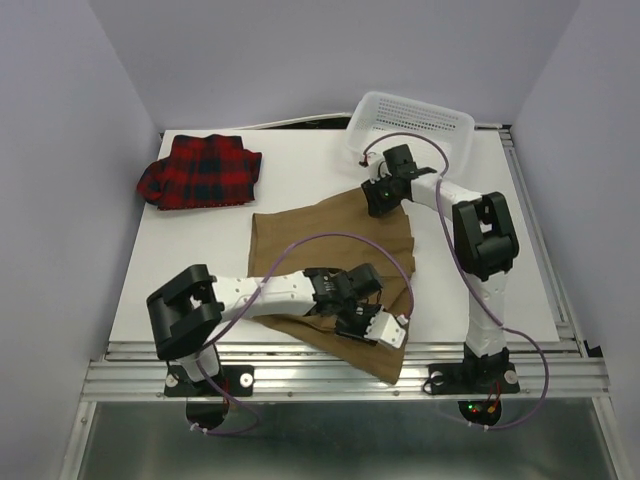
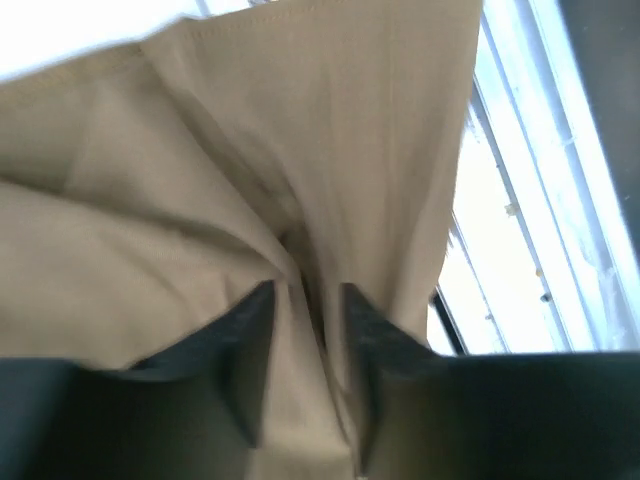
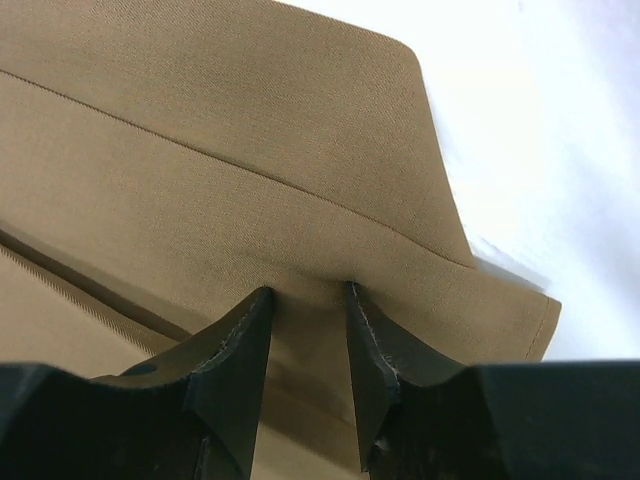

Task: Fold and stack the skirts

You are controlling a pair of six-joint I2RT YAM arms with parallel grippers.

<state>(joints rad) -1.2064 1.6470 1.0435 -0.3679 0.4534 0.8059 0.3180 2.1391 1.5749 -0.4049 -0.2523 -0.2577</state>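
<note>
Looks like the fold step on the tan skirt, lying mid-table with its near end draped over the front edge. The left gripper is opening over bunched cloth at the near right corner. The right gripper straddles the far right edge, but whether it's clamped is hard to tell. The long axis runs far-to-near, slanting right. Next is probably regripping the near end with the left gripper and folding it toward the far side.

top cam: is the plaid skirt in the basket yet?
No, the plaid skirt lies folded on the table at its far left corner, well apart from the white basket at the far right.
</note>
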